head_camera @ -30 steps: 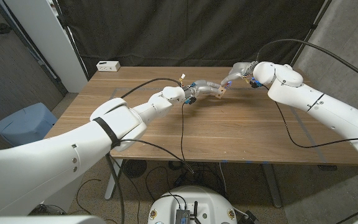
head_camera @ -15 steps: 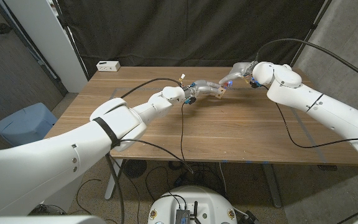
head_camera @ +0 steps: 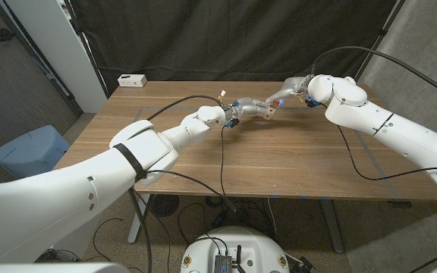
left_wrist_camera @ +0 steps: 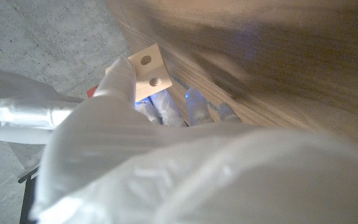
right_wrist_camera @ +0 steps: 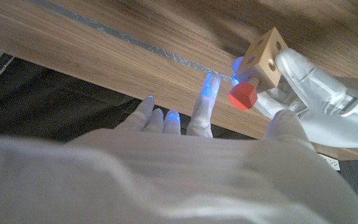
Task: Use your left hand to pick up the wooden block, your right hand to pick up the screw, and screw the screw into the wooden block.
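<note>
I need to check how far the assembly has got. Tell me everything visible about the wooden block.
The wooden block is a small pale cube of light wood with round holes in its faces; the left wrist view shows two on one face. The left hand holds it in the air above the table. A screw with a red head sits in one face, its threaded shank partly showing. The right hand is close beside it; whether it touches the screw is unclear.

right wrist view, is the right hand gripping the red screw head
No, the screw sits in the wooden block, right hand fingers apart beside it.
</note>
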`<act>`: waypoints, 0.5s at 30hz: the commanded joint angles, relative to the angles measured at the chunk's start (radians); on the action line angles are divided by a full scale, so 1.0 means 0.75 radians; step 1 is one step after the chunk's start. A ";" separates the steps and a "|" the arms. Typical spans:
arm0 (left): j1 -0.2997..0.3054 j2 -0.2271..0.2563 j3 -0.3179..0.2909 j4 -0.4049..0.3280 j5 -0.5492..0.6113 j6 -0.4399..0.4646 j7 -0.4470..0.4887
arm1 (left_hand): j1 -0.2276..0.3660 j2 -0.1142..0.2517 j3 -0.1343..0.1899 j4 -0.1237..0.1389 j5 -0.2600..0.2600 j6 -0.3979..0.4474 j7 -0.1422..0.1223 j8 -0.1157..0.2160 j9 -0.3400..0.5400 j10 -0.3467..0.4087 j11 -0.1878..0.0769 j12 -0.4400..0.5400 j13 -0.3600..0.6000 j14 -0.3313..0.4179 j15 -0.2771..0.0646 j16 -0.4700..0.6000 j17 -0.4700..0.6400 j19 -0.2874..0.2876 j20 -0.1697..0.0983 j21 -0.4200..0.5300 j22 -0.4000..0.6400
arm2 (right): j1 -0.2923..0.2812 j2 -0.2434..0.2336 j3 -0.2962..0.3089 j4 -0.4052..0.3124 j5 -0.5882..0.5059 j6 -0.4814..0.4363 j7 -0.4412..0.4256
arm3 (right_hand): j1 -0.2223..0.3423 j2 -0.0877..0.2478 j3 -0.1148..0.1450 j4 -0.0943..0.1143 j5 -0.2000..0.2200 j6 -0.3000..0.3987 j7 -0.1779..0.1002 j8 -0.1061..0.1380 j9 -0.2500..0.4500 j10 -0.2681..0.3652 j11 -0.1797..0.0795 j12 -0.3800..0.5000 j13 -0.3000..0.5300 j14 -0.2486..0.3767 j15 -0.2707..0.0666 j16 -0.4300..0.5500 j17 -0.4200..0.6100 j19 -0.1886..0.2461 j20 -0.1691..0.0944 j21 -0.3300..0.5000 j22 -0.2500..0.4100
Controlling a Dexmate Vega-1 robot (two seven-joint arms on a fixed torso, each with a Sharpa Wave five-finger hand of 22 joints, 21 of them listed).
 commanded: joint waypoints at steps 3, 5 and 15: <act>0.003 0.000 -0.003 -0.002 0.003 -0.003 0.006 | -0.004 0.012 0.011 0.001 0.009 0.003 0.006 0.003 0.003 -0.001 0.000 -0.001 -0.001 0.009 -0.047 0.004 0.006 0.007 0.000 0.011 0.004 | -0.006 -0.028 0.029 -0.025 0.020 0.008 0.033 | -0.027 -0.004 -0.012 0.002 0.008 -0.052 0.014 -0.017 0.000 -0.024 0.015 -0.009 0.004 -0.021 0.010 -0.015 -0.001 -0.016 0.006 -0.006 0.006; 0.005 0.001 -0.004 -0.002 0.002 -0.007 0.008 | -0.004 0.012 0.010 0.001 0.009 0.005 0.007 0.004 0.003 -0.001 0.000 -0.001 -0.001 0.010 -0.049 0.004 0.006 0.007 0.000 0.011 0.004 | -0.011 -0.033 0.042 -0.031 0.033 0.012 0.030 | -0.032 -0.004 -0.015 0.002 0.008 -0.069 0.015 -0.024 -0.001 -0.029 0.018 -0.009 0.004 -0.022 0.013 -0.016 -0.001 -0.018 0.006 -0.006 0.006; 0.018 0.004 -0.014 -0.003 0.000 -0.033 0.026 | -0.005 0.011 0.010 0.001 0.009 0.003 0.004 0.003 0.003 0.000 0.000 0.000 -0.002 0.007 -0.050 0.003 0.006 0.006 0.001 0.011 0.004 | -0.002 -0.065 0.083 -0.055 0.102 0.058 0.068 | -0.022 0.028 -0.005 -0.010 0.013 -0.190 0.040 -0.083 -0.017 -0.075 0.047 -0.014 0.006 -0.068 0.037 -0.042 -0.009 -0.070 0.020 -0.013 0.006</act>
